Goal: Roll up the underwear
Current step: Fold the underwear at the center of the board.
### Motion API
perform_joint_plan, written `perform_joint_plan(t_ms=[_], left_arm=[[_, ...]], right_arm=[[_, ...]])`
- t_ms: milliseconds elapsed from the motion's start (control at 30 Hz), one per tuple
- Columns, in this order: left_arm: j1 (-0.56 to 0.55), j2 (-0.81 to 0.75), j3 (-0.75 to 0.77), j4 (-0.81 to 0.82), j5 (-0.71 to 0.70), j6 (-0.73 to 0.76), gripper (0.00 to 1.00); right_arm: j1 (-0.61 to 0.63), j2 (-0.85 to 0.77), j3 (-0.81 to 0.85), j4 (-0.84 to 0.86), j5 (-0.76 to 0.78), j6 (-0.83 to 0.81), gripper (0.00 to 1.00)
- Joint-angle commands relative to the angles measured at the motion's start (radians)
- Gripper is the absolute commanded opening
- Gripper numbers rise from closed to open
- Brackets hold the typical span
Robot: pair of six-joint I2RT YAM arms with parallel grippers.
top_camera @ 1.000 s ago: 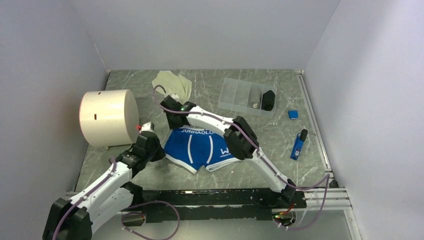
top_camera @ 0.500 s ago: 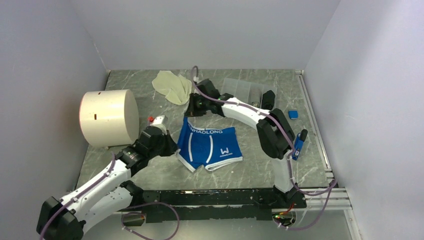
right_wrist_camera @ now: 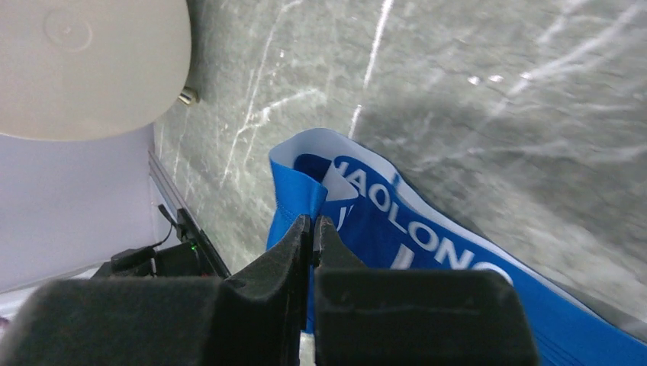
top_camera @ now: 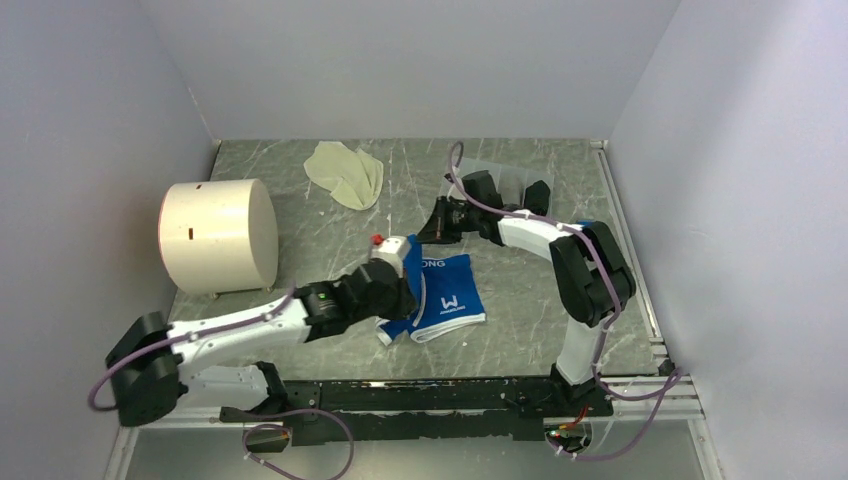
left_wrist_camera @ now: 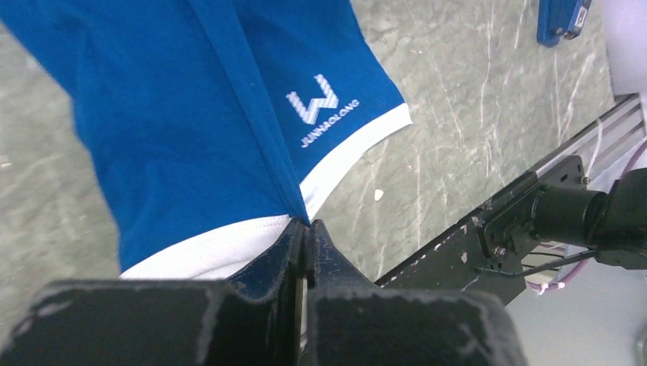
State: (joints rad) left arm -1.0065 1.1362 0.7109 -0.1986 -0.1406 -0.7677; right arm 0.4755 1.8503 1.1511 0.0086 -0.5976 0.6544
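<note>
**Left claw** point(left_wrist_camera: 307, 229): closed, pinching the white-edged hem of the blue underwear point(top_camera: 448, 292) at its near left side. The cloth spreads away from this claw over the worktop point(top_camera: 510, 335), with the logo leg to the claw's right. The garment's left side is lifted and folded in towards the middle.

**Right claw** point(right_wrist_camera: 313, 223): closed on a raised fold of the lettered waistband at the far edge of the same garment.

**Surroundings:**
- The cream underwear point(top_camera: 345, 172) lies crumpled beyond and to the left of the right claw, well apart from both claws and untouched.
- A large cream drum point(top_camera: 218, 235) lies on its side to the left of the left claw, well apart. The left arm stretches across the worktop in front of it.
- A clear compartment box point(top_camera: 505, 180) sits just behind the right claw. The right forearm crosses in front of it and hides much of it. A black object point(top_camera: 538, 196) shows at its right end.
- A blue block point(left_wrist_camera: 561, 19) lies on the worktop beyond the logo leg, well apart from the left claw. In the top view the right arm's elbow stands over that spot.
- A black rail point(left_wrist_camera: 519, 221) runs along the near edge, to the right of the left claw.
</note>
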Motion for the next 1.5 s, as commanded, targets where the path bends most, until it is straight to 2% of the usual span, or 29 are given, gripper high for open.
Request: perform_joint_plan(t_ms=[0, 200, 433, 933, 1033, 1167, 1233, 1333, 1467], left_arm=[[-0.115, 0.136, 0.129, 0.039, -0.121, -0.066, 0.05], [-0.173, 0.314, 0.236, 0.08, -0.122, -0.088, 0.05], [-0.192, 0.473, 0.338, 0.119, -0.076, -0.082, 0.05], [-0.204, 0.658, 0.474, 0.092, -0.056, -0.091, 0.07], [-0.204, 0.686, 0.489, 0.095, -0.051, -0.091, 0.18], [-0.204, 0.671, 0.459, 0.184, -0.014, -0.061, 0.49], [-0.204, 0.613, 0.397, 0.297, 0.019, -0.055, 0.61], [-0.203, 0.513, 0.333, 0.325, 0.022, -0.04, 0.68], [-0.204, 0.354, 0.255, 0.191, -0.055, -0.019, 0.73]], right_arm=[[-0.068, -0.062, -0.04, 0.072, -0.068, -0.06, 0.0], [-0.163, -0.047, -0.063, -0.005, -0.088, -0.144, 0.0], [-0.22, -0.043, -0.09, -0.084, -0.036, -0.22, 0.0], [-0.254, -0.023, -0.08, -0.18, 0.079, -0.302, 0.05], [-0.254, -0.024, -0.071, -0.197, 0.083, -0.31, 0.12], [-0.254, -0.066, -0.054, -0.238, 0.123, -0.318, 0.24], [-0.253, -0.099, -0.051, -0.257, 0.148, -0.323, 0.35], [-0.253, -0.149, -0.051, -0.297, 0.182, -0.319, 0.39], [-0.252, -0.232, -0.122, -0.305, 0.217, -0.28, 0.4]])
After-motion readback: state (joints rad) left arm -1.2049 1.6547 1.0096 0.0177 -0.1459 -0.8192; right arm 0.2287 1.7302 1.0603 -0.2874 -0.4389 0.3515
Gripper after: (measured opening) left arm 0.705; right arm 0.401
